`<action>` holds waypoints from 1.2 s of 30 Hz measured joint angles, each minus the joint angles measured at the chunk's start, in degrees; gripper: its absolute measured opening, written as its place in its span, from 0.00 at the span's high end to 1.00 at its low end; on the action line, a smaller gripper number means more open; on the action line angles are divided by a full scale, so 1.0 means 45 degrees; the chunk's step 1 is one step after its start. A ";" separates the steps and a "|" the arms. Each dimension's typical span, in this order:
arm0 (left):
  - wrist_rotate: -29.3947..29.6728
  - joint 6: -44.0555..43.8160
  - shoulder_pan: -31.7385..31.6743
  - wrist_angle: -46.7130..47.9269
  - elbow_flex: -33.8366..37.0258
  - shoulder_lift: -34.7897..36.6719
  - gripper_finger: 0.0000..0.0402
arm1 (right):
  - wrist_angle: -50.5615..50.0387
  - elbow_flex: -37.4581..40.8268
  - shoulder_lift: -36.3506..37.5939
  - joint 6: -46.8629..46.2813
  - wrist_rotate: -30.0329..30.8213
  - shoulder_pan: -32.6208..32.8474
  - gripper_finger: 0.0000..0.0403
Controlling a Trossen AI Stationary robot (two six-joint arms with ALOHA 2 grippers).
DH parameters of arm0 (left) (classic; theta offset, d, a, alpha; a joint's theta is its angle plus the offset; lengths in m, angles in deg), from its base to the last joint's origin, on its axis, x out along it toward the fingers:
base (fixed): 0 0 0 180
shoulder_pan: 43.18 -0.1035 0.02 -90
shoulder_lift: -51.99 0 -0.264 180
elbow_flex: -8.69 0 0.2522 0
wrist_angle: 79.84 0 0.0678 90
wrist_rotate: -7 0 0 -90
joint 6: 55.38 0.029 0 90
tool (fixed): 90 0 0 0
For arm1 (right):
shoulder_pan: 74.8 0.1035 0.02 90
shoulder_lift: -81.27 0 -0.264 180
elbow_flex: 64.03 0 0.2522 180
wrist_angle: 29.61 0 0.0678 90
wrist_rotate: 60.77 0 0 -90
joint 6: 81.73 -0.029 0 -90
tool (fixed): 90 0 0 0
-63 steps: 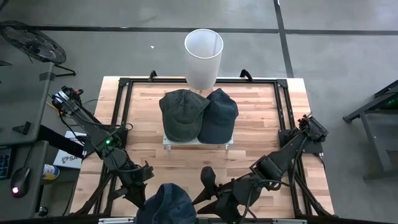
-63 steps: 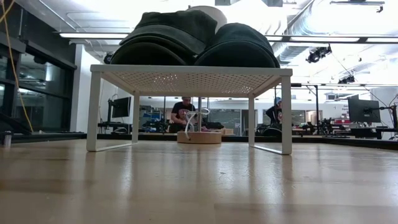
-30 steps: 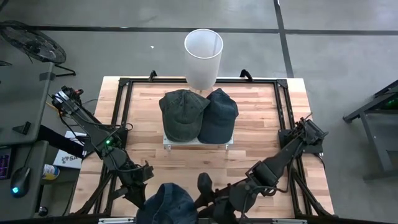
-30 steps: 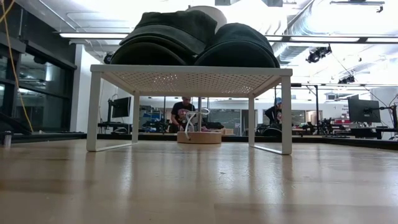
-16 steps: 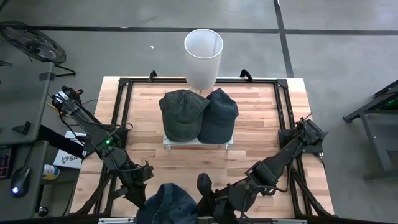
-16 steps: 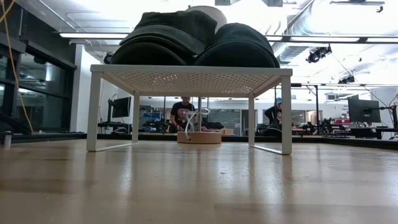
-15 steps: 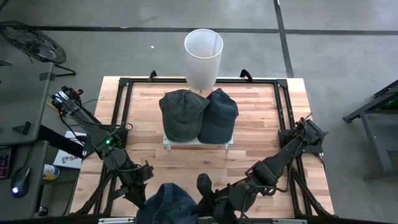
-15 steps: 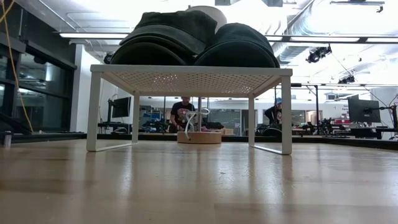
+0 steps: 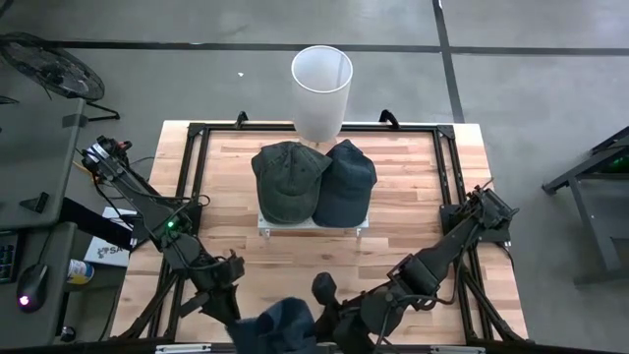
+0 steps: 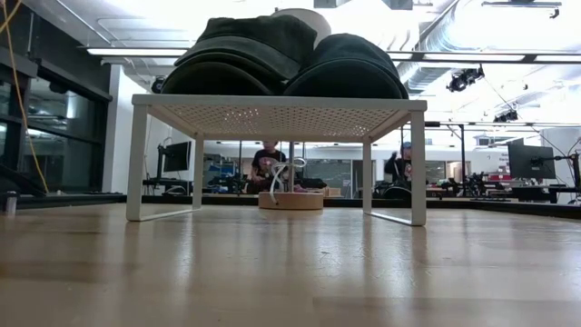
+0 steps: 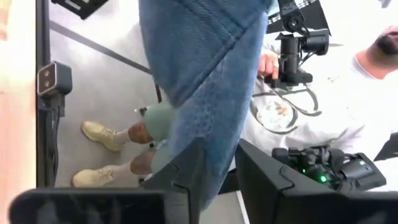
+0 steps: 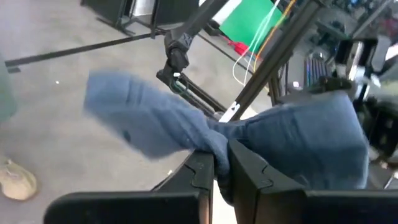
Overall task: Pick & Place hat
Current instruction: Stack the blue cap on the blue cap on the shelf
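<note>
the blue denim hat (image 9: 278, 327) hangs past the near edge of the table (image 9: 413, 202), between the two arms, and it looks crumpled rather than rounded. the right gripper (image 12: 219, 163) is pinched tight on a fold of its fabric, the two dark fingers nearly meeting with the cloth bunched between them. the left gripper (image 11: 216, 171) also has denim running down between its fingers (image 11: 186, 168), but those fingers stand a little apart and i cannot tell whether they are really squeezing the cloth or only flanking it. from above, the left arm reaches in from the left side of the table and the right arm from the right, both ending low at that near edge beside the hat.

further back, in the middle of the table, a white wire rack (image 10: 272, 113) stands on its legs with two more caps on top: a dark green cap (image 9: 288, 177) on the left and a navy cap (image 9: 346, 182) touching it on the right. a white bucket (image 9: 321, 88) sits on the table at the far edge, behind the rack.

past the left gripper a person in a white shirt (image 11: 323, 106) is close by, one hand (image 11: 269, 64) on a black handle, and tan shoes (image 11: 102, 135) show on the grey floor.
</note>
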 joint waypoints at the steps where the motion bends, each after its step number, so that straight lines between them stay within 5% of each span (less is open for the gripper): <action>1: 0.0055 0.0000 0.0000 -0.0012 0.0000 0.0000 0.77 | -0.0078 0.0003 0.0005 -0.0241 0.0083 0.0000 0.96; 13: 0.0981 0.0244 0.0000 -0.0311 -0.0005 0.0005 0.74 | -0.1716 0.0000 0.0603 -0.2546 0.0774 0.0213 0.96; 26: 0.2725 0.1111 0.0000 -0.0313 -0.0005 0.0000 0.74 | -0.4898 -0.0015 0.2435 -0.5309 0.4380 0.0874 0.96; 36: 0.3445 0.1343 0.0000 -0.0347 -0.0005 0.0000 0.74 | -0.6245 -0.0011 0.3847 -0.6660 0.5230 0.0642 0.96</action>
